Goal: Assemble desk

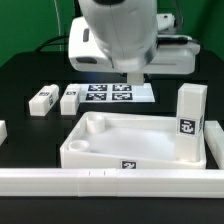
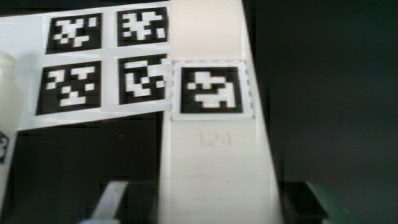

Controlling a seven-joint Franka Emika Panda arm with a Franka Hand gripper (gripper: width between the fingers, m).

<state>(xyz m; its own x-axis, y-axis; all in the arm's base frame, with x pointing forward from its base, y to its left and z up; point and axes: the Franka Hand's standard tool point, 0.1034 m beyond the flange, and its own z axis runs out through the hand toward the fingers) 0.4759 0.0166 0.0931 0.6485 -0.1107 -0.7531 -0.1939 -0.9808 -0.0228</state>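
The white desk top, a tray with round corner sockets, lies in the middle of the exterior view. One white leg stands upright at its corner on the exterior view's right. Two legs lie on the table on the exterior view's left. My gripper hangs over the marker board. In the wrist view my gripper is partly closed and holds a fourth leg with a tag, which is partly over the marker board.
A long white rail bar runs along the front of the table, with another rail on the exterior view's right and a short white piece at the left edge.
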